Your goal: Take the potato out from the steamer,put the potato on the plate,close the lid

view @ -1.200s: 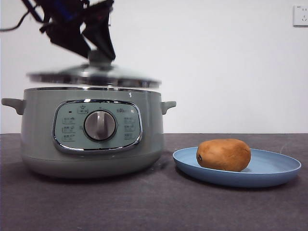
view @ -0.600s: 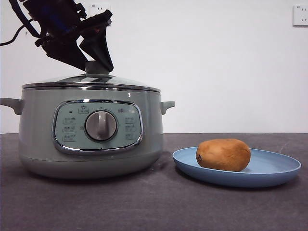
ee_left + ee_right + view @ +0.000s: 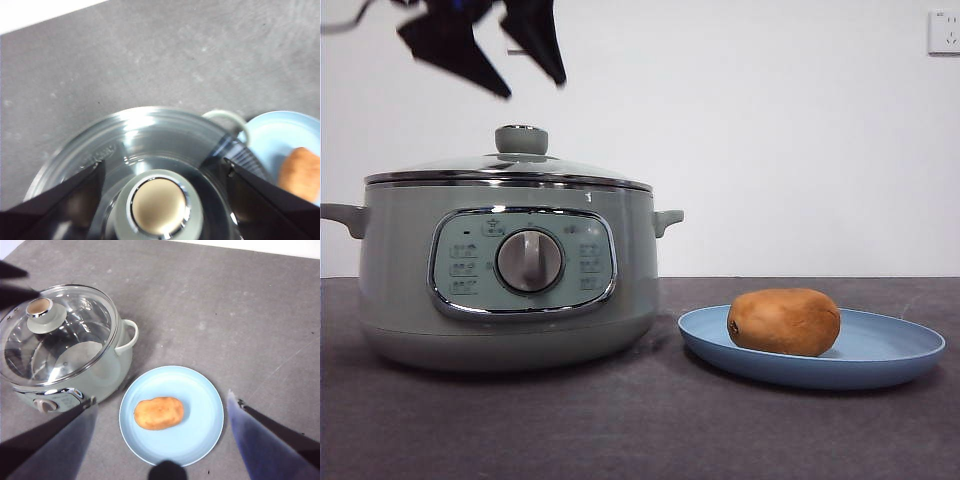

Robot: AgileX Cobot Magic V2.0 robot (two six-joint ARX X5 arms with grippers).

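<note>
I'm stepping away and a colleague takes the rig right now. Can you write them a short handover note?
Left pincer: open, empty, above the lid's knob, not touching it.
Right pincer: open, empty, high over the plate.
Potato lies on the plate. Lid sits closed on the steamer.
Done: all three steps look complete.
Left: probably only moving both arms clear.

The lid [image 3: 510, 170] is sitting closed on the steamer [image 3: 510, 290], blocking any way into the pot. The left gripper [image 3: 505, 60] is hanging spread above the knob [image 3: 521, 139], clear air lying between. Bare table [image 3: 670, 420] is lying open beside the plate [image 3: 880, 360], and the space over the potato [image 3: 785, 321] is standing unobstructed.
</note>
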